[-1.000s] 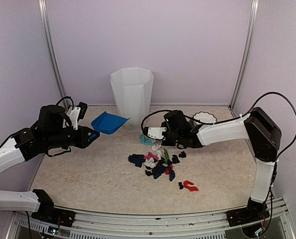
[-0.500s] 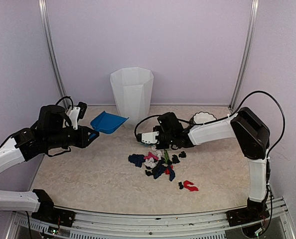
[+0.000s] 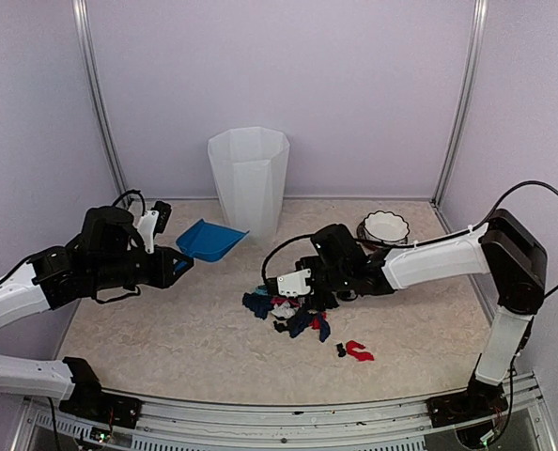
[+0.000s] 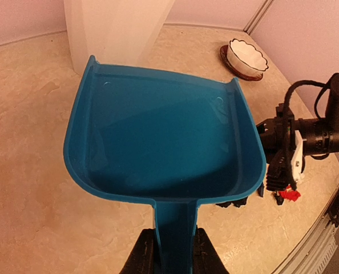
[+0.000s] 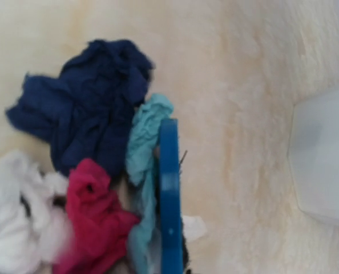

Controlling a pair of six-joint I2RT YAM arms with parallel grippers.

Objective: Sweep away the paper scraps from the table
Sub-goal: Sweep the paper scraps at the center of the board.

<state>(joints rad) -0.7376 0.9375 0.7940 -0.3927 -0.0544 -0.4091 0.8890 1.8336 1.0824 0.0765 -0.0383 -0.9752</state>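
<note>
1. The paper scraps [image 3: 293, 308] all lie on the table [image 3: 157, 329], the largest thing in view. We see none of them off it, so we judge the sweeping barely begun.
2. The white bin [image 3: 248, 178] stands at the back of the table, behind the heap. We cannot see into it.
3. The blue dustpan [image 4: 158, 137] is carried by the left gripper [image 4: 174, 260], whose fingers are clamped on either side of its handle. The pan is bare inside. It hangs to the left of the heap, apart from it and near the bin.
4. The right gripper [image 3: 307, 285] is closed and sits low at the far side of the heap. The blue brush [image 5: 169, 194] stands in the middle of its wrist view, so we take it to be gripped there. Its edge is against teal and pink scraps.
5. Most scraps are bunched in the middle of the table. A red scrap [image 3: 358, 351] and a small black bit lie apart from them, nearer the front edge. In our judgement everything remains to be done: gathering the strays, pushing the heap onto the pan, and tipping it out.
</note>
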